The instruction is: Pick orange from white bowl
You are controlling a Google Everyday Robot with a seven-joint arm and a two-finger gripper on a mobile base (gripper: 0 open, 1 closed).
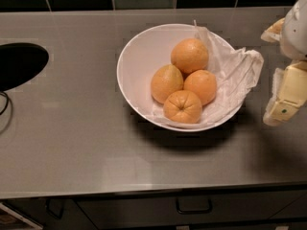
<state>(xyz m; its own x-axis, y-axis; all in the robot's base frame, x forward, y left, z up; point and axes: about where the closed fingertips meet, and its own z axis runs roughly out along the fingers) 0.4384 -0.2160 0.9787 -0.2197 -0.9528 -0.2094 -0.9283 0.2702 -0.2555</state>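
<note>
The white bowl [132, 66] sits on the grey counter, a little right of centre, lined on its right side with crumpled white paper [237, 68]. Four oranges lie in it. The orange [189, 55], the largest and roundest, is at the back. In front of it are a paler, pointed one [166, 83], a plain one [201, 86] and one with star creases [182, 107]. My gripper [269, 73] is at the right edge of the camera view, just right of the bowl and apart from it. It is open and empty, with one pale finger [288, 92] showing low and the other high.
A dark oval opening [19, 63] is in the counter at the far left, with a thin cable [5, 104] below it. A dark tiled wall runs along the back. Drawers with handles [194, 207] lie under the counter's front edge.
</note>
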